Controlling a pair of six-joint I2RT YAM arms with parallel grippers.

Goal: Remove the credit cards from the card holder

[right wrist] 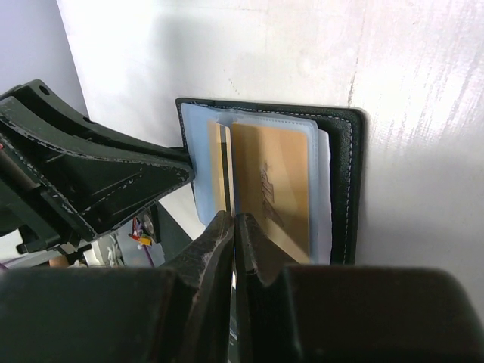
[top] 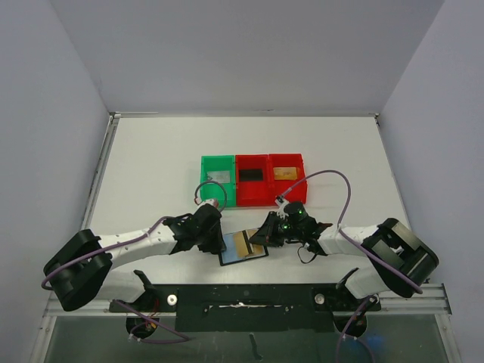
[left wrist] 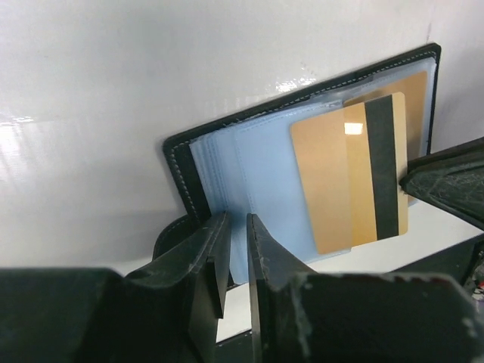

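two cards, both gold, sit in the open card holder (left wrist: 265,181), which lies flat on the white table (top: 151,166) close to the arms' bases, between the two grippers. the striped gold card (left wrist: 355,174) shows its black stripe and sticks partly out of a clear pocket. the right gripper (right wrist: 231,223) has its jaws closed tight on that card's edge. the second gold card (right wrist: 276,181) lies flat inside a pocket just beside it. the left gripper (left wrist: 238,227) has its jaws almost closed, resting on the bluish pocket pages at the opposite side of the card holder. on the far side of the card holder stand three bins in a row: a green bin (top: 206,162) with a pale card (top: 219,178), a middle red bin (top: 253,160) with a black card (top: 252,175), and a right red bin (top: 301,162) with a third gold card (top: 284,173).
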